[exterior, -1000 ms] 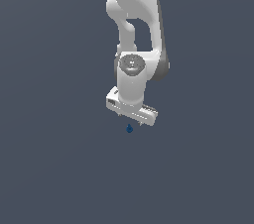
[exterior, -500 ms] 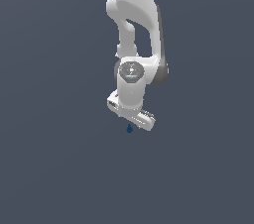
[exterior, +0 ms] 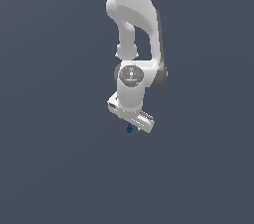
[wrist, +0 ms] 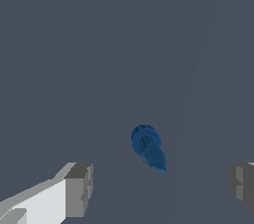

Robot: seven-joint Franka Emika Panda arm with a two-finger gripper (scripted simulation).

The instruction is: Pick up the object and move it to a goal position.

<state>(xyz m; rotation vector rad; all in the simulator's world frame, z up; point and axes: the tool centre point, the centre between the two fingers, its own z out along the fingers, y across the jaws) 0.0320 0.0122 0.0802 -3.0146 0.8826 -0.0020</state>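
A: Entry, exterior view. White arm (exterior: pixel 133 44) hangs down from the top edge, roughly centre of the scene. The gripper (exterior: pixel 132 125) sits at its lower end, tilted, with its long bar running down toward the exterior view's right.

B: Object position?

A: The object (exterior: pixel 129 129), a tiny dark blue blob, shows just under the gripper bar, near the bar's middle. Contact between the two cannot be read from this view; the blob is only partly visible below the white body. Background is plain dark grey-blue (exterior: pixel 54 158) all round.

B: Wrist view, finger state?

A: Fingers are spread wide apart. One grey pad (wrist: pixel 79 190) on a white finger shows on one side of the picture, the other pad (wrist: pixel 242 186) at the opposite edge. The object (wrist: pixel 147 147) lies between them, touching neither, closer to the middle of the gap than to either pad. Its rounded end and its pointed end are much the same blue.

B: Anything gripped?

A: Nothing. Open gap on both sides of the blob, grey floor (wrist: pixel 99 44) visible around it
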